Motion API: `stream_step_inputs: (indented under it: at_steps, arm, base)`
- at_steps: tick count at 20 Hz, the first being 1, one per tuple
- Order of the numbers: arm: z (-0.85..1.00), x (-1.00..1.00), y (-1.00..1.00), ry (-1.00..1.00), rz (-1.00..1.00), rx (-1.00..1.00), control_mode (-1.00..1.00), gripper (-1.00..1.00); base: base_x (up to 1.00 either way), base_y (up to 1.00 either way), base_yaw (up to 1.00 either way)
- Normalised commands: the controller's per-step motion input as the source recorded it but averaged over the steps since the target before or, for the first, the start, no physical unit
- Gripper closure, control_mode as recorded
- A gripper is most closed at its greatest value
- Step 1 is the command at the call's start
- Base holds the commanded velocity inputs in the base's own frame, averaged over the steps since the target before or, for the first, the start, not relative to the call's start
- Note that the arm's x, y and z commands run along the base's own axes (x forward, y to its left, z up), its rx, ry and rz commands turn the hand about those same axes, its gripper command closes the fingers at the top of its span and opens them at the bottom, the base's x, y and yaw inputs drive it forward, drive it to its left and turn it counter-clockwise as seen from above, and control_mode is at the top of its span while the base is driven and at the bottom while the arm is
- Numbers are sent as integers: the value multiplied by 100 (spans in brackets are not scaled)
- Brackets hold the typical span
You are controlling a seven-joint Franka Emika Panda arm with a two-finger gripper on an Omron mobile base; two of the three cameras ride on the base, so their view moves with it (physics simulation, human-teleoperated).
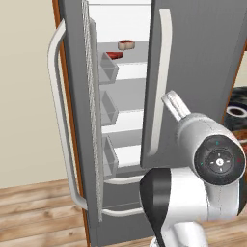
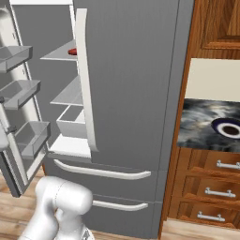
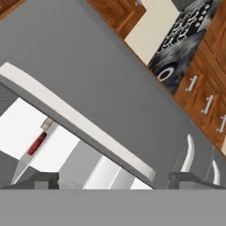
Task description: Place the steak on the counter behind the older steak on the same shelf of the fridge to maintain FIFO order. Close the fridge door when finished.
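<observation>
Steak [image 1: 126, 45] sits behind older steak [image 1: 114, 55] on fridge shelf [image 1: 126, 60]; fridge door [image 1: 79, 116] open, likely heavy, stiff — push its outer face; tool [image 3: 112, 178] empty, fingers apart.

Even, flat rendered light in all our views, no glare or hard shadows, fridge [image 1: 193, 72] interior bright white toward 12 o'clock, edges slightly jagged, hand view tilted, nothing blurred.

You see the steak [image 1: 126, 45], tan-rimmed, lying on the fridge [image 2: 136, 79] shelf [image 1: 130, 59] behind the flat red older steak [image 1: 115, 55]; the left door [image 1: 79, 111] stands open.
</observation>
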Motion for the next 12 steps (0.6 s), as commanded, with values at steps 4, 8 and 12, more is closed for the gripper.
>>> stream_step_inputs:
  at_steps: [4, 8, 12]
  arm:
    - [-34, -25, 76, -18, 4, -15, -100, -100]
    - [-20, 0, 84, -1, 1, -5, -100, -100]
    - [-28, 10, 88, 0, 0, -7, -100, -100]
  base:
    - [0, 0, 0]
    - [0, 0, 0]
    - [0, 0, 0]
